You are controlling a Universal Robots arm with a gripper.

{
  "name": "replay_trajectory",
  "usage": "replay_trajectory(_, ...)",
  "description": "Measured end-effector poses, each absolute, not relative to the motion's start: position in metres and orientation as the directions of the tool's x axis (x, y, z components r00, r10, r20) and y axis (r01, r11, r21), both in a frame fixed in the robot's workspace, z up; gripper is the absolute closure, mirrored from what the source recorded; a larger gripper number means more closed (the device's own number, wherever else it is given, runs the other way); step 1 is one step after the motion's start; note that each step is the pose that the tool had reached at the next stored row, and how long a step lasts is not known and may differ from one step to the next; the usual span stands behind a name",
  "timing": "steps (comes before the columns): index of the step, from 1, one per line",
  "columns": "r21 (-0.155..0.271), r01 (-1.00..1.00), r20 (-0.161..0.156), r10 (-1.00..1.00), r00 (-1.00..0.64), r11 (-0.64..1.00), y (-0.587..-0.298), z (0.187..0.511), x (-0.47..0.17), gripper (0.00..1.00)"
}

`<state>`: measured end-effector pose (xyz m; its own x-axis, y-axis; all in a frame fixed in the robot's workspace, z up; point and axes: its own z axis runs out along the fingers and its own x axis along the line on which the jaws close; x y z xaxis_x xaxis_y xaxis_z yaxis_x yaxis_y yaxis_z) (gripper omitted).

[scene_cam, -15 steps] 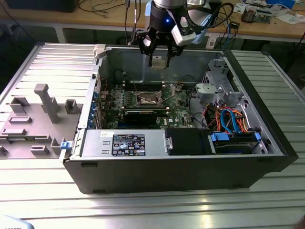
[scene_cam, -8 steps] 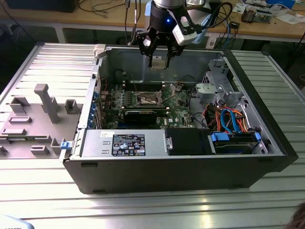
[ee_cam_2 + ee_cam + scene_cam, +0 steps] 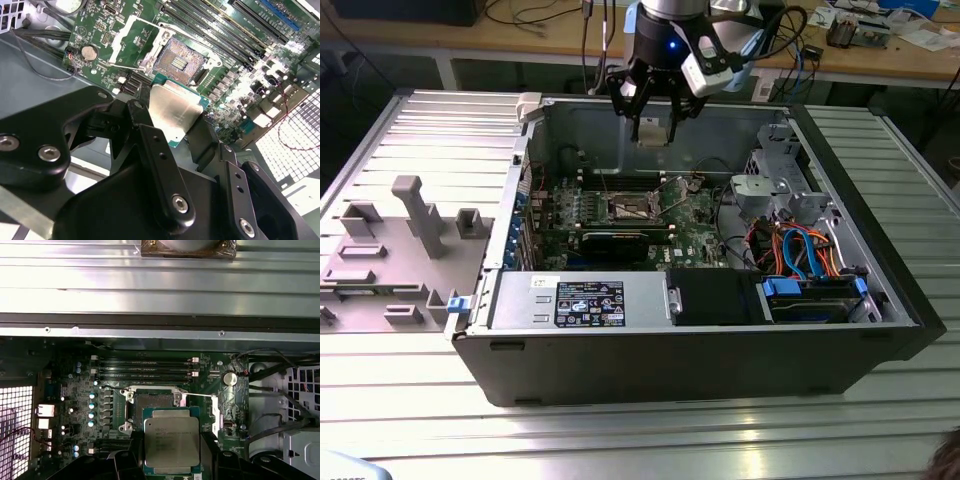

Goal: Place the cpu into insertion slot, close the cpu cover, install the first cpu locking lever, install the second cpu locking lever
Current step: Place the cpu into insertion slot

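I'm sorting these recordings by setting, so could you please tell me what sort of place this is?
Probably a robotics lab or workshop: an open computer case lies on a ribbed metal table, a cluttered wooden bench with cables stands behind, and the claw holds the cpu above the motherboard.

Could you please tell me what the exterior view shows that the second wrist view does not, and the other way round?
The exterior view takes in the whole open computer case, the silver power supply box at its front and a grey tray beside it at the exterior view's left. The second wrist view gives close detail: a coin battery on the green motherboard and the socket with its dark centre lying open. Both share the gripper shut on the chip, the motherboard and the socket.
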<state>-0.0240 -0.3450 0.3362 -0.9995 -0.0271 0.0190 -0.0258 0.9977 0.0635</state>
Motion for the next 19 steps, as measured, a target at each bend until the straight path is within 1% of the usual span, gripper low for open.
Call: replay_trajectory(19,0.063,-0.026,0.019,-0.027,-0.999,0.998,-0.3450,0.3307,-0.0240,0.46)
